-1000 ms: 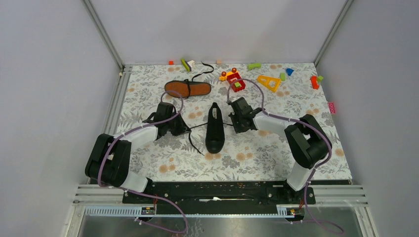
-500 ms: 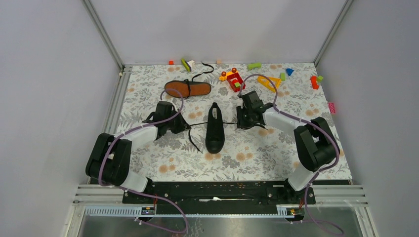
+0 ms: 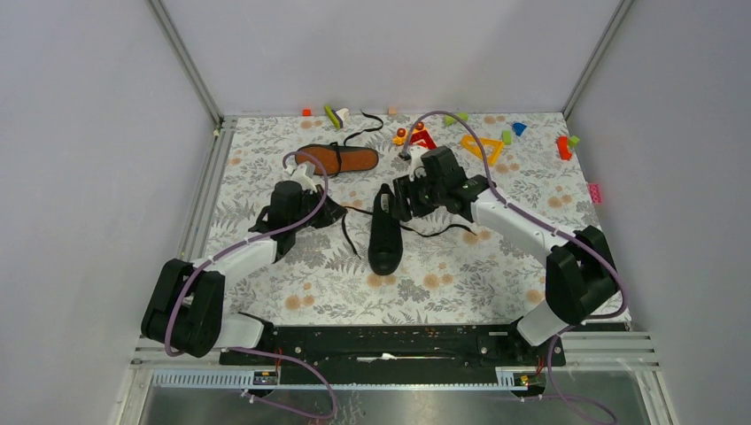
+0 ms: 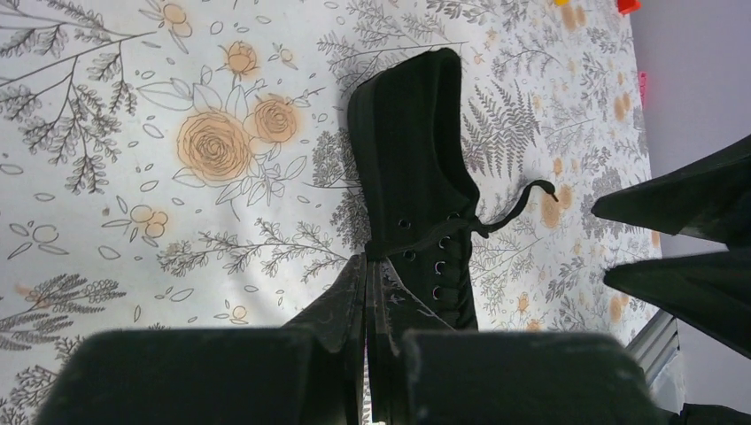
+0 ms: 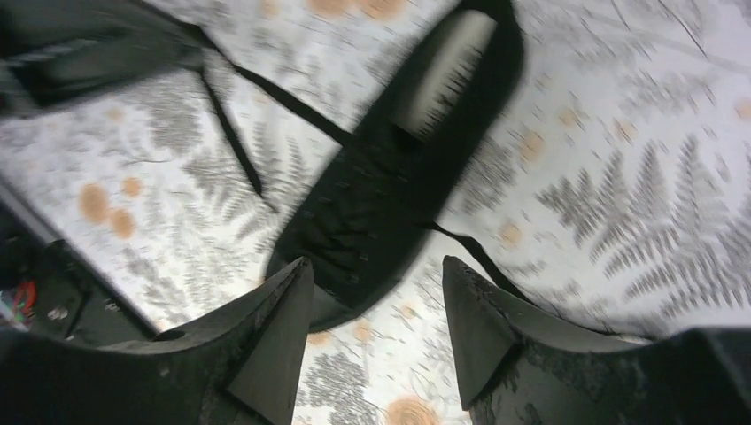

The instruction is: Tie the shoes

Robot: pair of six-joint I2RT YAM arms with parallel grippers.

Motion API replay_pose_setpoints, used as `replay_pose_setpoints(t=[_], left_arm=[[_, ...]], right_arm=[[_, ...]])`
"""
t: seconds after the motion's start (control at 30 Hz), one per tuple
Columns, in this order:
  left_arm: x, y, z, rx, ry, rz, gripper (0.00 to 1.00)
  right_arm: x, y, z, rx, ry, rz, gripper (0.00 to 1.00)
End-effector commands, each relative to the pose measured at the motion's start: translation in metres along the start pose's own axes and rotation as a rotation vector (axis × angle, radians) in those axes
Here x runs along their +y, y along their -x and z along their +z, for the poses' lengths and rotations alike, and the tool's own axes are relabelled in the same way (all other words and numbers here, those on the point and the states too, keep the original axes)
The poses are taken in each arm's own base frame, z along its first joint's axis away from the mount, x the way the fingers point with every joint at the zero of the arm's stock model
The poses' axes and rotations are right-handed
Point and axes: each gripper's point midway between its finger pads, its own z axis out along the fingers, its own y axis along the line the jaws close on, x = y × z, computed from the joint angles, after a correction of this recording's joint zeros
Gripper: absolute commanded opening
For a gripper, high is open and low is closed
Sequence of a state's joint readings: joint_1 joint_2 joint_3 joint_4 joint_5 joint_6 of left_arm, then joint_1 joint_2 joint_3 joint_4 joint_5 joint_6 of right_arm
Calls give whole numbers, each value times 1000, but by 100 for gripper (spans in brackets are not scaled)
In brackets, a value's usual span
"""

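Soft even light, faint shadows — top view sharp, right wrist view's floral-patterned tabletop [image 5: 638, 159] motion-blurred.

I read a table [image 3: 496, 283] under a floral-print cover. One black shoe [image 3: 384, 239] stands upright near the middle, its laces [image 3: 434, 233] trailing on the cover. The other shoe [image 3: 336, 159] lies beyond it, orange sole showing. Toy blocks [image 3: 483, 147] are scattered along the far edge.

Open tablecloth [image 3: 443, 283] lies nearside of the upright shoe [image 3: 384, 232]; toy blocks [image 3: 507, 137] crowd the far edge.
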State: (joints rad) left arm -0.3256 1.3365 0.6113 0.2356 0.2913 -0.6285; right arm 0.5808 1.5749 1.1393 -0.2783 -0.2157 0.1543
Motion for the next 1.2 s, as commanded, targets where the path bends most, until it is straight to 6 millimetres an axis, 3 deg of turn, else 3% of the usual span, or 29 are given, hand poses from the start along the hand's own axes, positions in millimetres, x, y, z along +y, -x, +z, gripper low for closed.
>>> replay_pose_setpoints(t=[0.0,0.23,0.8,0.9,1.1,1.17], left_arm=[[-30,22,1,-94,-147,61,0],[-37,24,6,-103,-195,72,0],[-45,30,5,-88,-207,83,0],[-45,30,4,-84,-206,85,0],[-33,26,10,-41,-135,58,0],[-21,20,17,6,-68,30,0]], right_arm=[[51,45,-3,-91,200,-130,59],[84,67,17,-91,313,-214,55],[97,59,69,-13,392,-289,44],[98,59,74,-10,397,-281,36],[97,61,72,-28,389,-271,2],[95,63,70,-35,366,-268,0]])
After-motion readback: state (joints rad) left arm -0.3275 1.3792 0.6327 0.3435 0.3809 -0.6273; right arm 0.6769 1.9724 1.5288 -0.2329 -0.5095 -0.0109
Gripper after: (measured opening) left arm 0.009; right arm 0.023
